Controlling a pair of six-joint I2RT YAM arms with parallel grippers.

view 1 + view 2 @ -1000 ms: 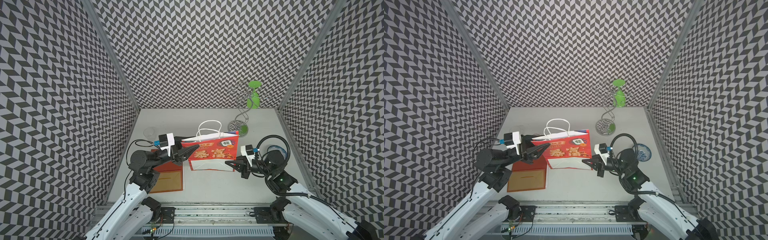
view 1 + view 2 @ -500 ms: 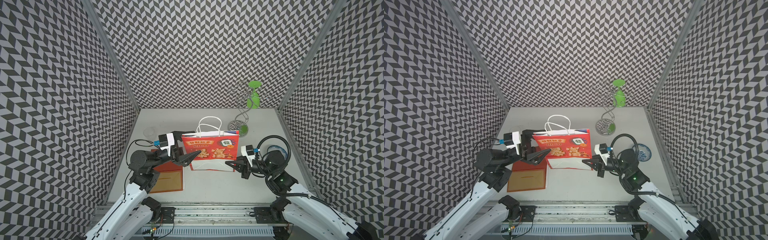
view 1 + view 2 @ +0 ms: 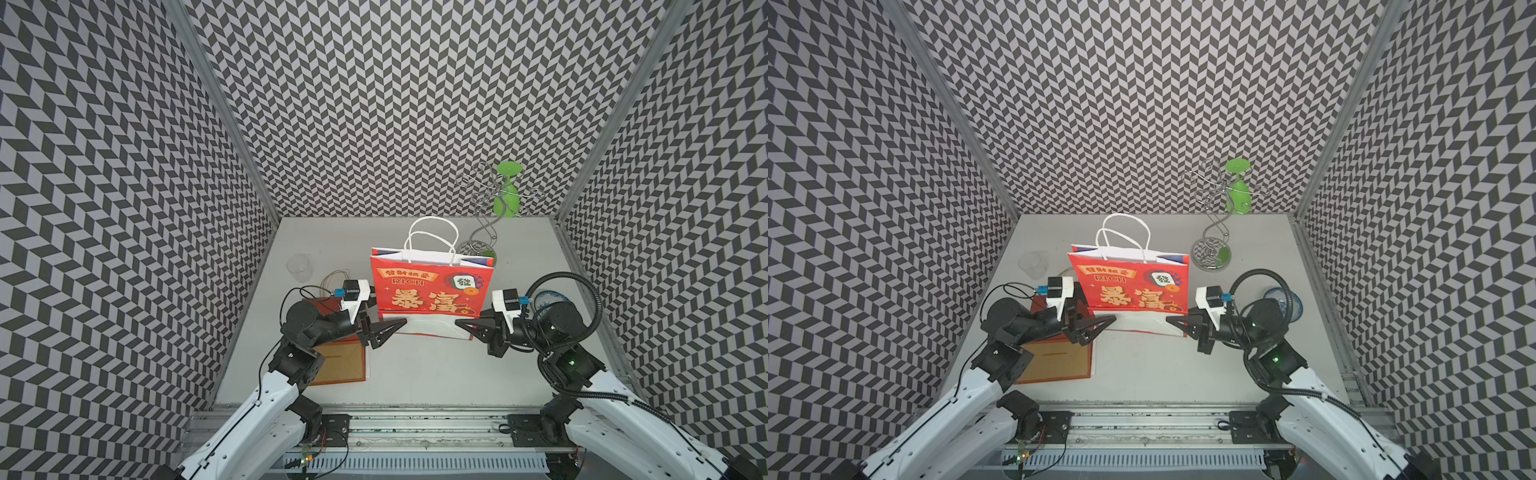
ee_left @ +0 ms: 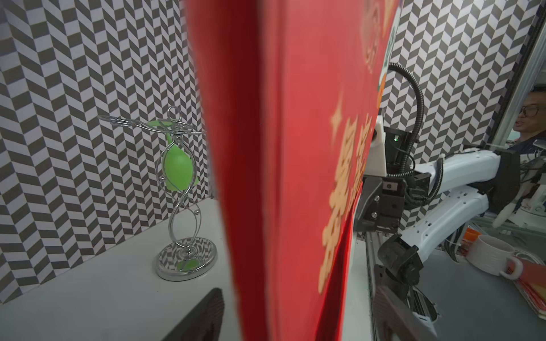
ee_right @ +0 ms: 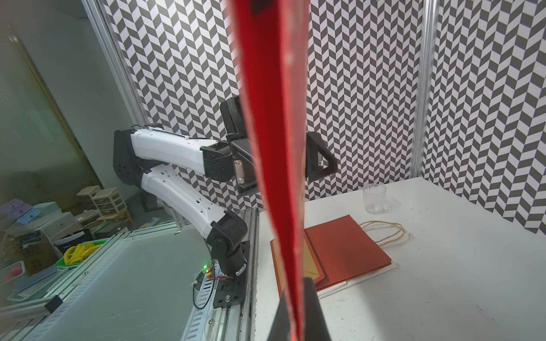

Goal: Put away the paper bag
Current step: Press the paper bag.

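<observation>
Red paper bag (image 3: 430, 286) stands upright mid-worktop (image 3: 415, 374), with an arm at each bottom corner.
We see the right fingers (image 3: 468, 326) pressed together, pinching the bag's lower edge. The left fingers (image 3: 388, 328) are spread and straddle the opposite edge, probably not touching it. A flattened brown bag (image 3: 338, 361) lies beneath the left arm.

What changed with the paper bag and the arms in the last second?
The left pincer opened wider around the paper bag's left edge and moved toward its lower corner, and the bag's tilted left side straightened up. The right pincer stayed shut on the bag's right lower corner. The folded bag, cup and wire stand did not move.
</observation>
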